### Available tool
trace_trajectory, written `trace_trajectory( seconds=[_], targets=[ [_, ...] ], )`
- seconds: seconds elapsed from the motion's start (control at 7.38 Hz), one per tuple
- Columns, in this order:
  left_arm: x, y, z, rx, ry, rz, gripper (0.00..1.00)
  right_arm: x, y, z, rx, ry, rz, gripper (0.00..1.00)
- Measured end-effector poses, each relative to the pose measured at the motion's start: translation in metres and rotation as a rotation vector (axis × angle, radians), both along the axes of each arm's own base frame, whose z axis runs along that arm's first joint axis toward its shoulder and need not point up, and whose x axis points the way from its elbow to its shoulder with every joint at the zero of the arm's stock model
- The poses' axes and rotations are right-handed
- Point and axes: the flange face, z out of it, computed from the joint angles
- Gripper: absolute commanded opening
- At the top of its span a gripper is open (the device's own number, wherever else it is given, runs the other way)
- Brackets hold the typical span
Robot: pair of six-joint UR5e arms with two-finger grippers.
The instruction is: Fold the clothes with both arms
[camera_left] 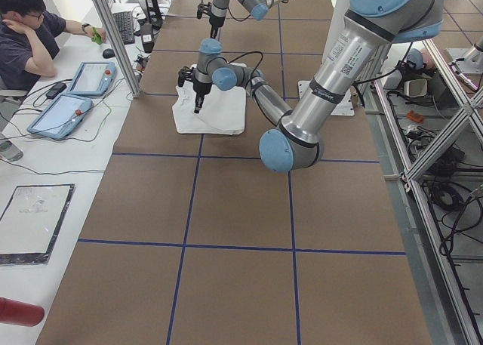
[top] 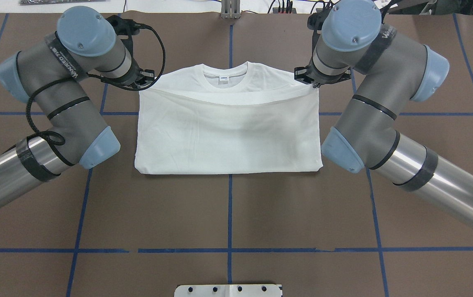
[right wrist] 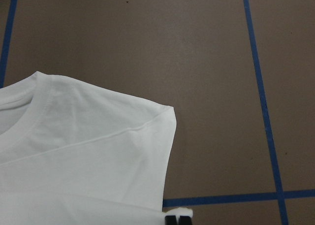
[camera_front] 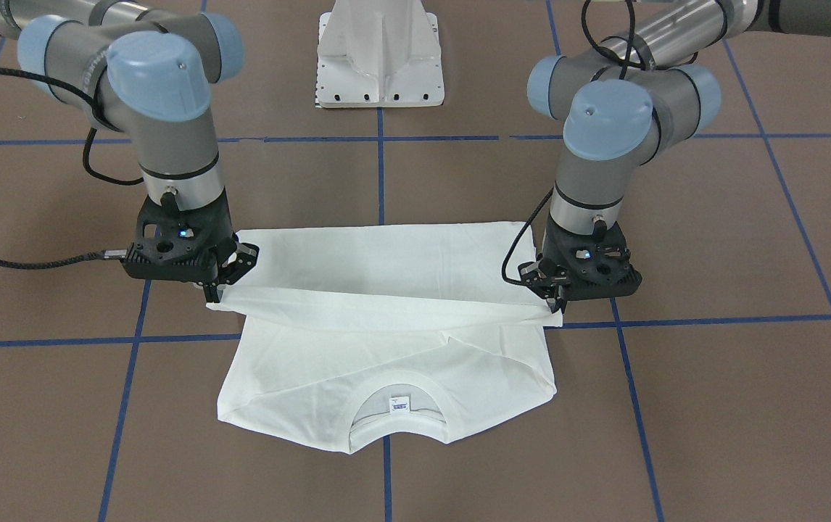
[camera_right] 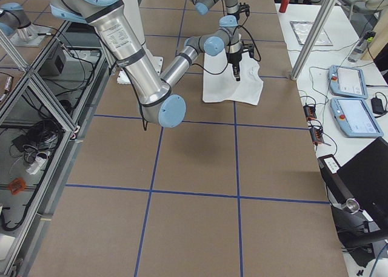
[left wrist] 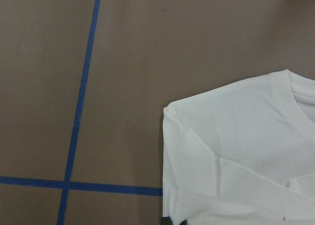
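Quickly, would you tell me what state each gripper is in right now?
Left gripper: closed, holding the shirt at its lifted edge.
Right gripper: closed, holding the same edge.

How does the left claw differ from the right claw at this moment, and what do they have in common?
The left claw pinches the folded-over edge of the shirt at the robot's left end, the right claw at the right end. A thin cable loops beside the left claw; a braided cable runs sideways from the right claw. Both point down, shut on the shirt.
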Motion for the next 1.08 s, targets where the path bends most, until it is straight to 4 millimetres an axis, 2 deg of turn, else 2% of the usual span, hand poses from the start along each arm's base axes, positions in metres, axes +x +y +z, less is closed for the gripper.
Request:
trace_trajectory(
  seconds=[0.27,0.54,0.68,0.81,1.08],
  targets=[
    [0.015,-0.027,0.011,0.012,0.003,-0.003,0.0,-0.021,-0.037,0.007,-0.001,0.027,0.004,0.0],
    [0.027,-0.05,0.031,0.015,0.005,-0.009,0.0,-0.032,-0.062,0.024,0.006,0.031,0.01,0.0],
    [0.03,-0.055,0.04,0.012,0.002,-0.009,0.48,-0.036,-0.067,0.032,0.01,0.033,0.006,0.46],
    [0.032,-0.057,0.046,0.01,-0.001,-0.008,0.99,-0.037,-0.068,0.036,0.013,0.036,0.001,0.99],
    [0.029,-0.057,0.052,0.013,0.007,-0.006,1.0,-0.038,-0.069,0.042,0.019,0.039,-0.008,1.0]
  ],
)
